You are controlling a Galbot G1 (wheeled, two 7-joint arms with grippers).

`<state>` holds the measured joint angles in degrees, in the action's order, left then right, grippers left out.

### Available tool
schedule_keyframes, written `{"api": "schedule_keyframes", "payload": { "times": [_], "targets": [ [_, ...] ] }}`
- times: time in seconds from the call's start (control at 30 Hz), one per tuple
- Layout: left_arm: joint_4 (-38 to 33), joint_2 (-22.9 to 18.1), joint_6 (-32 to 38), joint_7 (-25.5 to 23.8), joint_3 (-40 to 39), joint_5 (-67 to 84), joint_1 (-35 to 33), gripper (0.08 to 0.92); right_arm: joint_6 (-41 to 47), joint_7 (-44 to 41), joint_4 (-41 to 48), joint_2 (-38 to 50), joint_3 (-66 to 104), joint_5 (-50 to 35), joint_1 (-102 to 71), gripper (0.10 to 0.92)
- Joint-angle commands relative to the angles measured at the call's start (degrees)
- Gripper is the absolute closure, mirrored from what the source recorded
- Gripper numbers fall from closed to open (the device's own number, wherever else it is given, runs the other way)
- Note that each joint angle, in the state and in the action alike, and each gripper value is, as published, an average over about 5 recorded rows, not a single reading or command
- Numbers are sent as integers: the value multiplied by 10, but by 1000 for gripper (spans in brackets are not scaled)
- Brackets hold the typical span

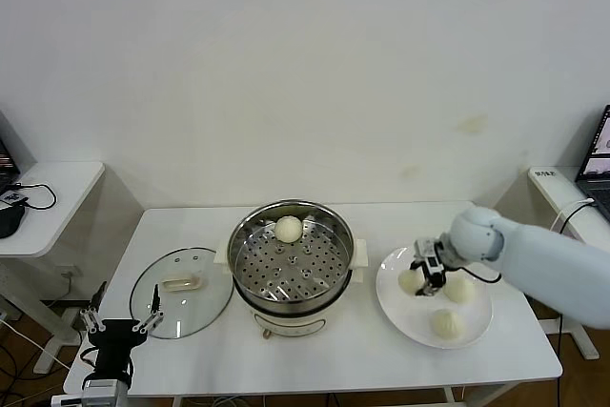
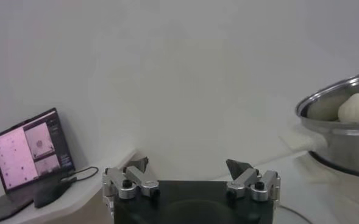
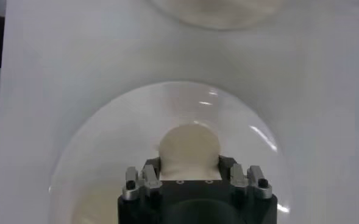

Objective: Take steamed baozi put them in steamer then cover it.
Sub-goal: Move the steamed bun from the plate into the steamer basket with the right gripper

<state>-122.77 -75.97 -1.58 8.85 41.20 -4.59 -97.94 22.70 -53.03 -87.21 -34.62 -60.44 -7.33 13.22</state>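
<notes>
Steamer (image 1: 291, 264): mid-table, shiny perforated basket on a cream pot, uncovered.
Baozi inside (image 1: 289, 228): single bun at the far edge of the steamer basket; seen over the rim in the left wrist view (image 2: 357, 108).
Plate (image 1: 404, 311): white, just right of the steamer, carrying two buns.
Gripped baozi (image 1: 411, 280): over the plate's side nearest the steamer, lifted just off the plate surface (image 3: 188, 148).
Right gripper (image 1: 428, 269): down over that bun, fingers clamped on either side of it (image 3: 189, 171).
Other two buns (image 1: 459, 290) (image 1: 445, 323): farther from the steamer on the same plate.
Cover (image 1: 181, 291): glass lid lying flat just left of the steamer, cream handle up.
Left gripper (image 1: 122, 322): idle beyond the cover, off the table's front-left corner, fingers spread apart (image 2: 191, 173).
</notes>
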Motion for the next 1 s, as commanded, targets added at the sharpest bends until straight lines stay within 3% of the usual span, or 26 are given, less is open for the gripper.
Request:
{"api": "schedule_keyframes", "payload": {
  "times": [0.03,0.4,0.7,1.0],
  "targets": [
    [-5,1,0,0,-3,0,0,177,2,-6,-42,22,-45,-52,148,432],
    [-19,7,-1,0,-8,1,-1,177,47,22,-74,-93,-147,-191,354,423],
    [-13,4,-4,-2,-6,1,11,177,95,80,-65,-205,-135,-260,298,416],
    [-11,-2,-5,-3,6,2,15,177,148,125,24,-329,-109,-272,190,415]
  ]
}}
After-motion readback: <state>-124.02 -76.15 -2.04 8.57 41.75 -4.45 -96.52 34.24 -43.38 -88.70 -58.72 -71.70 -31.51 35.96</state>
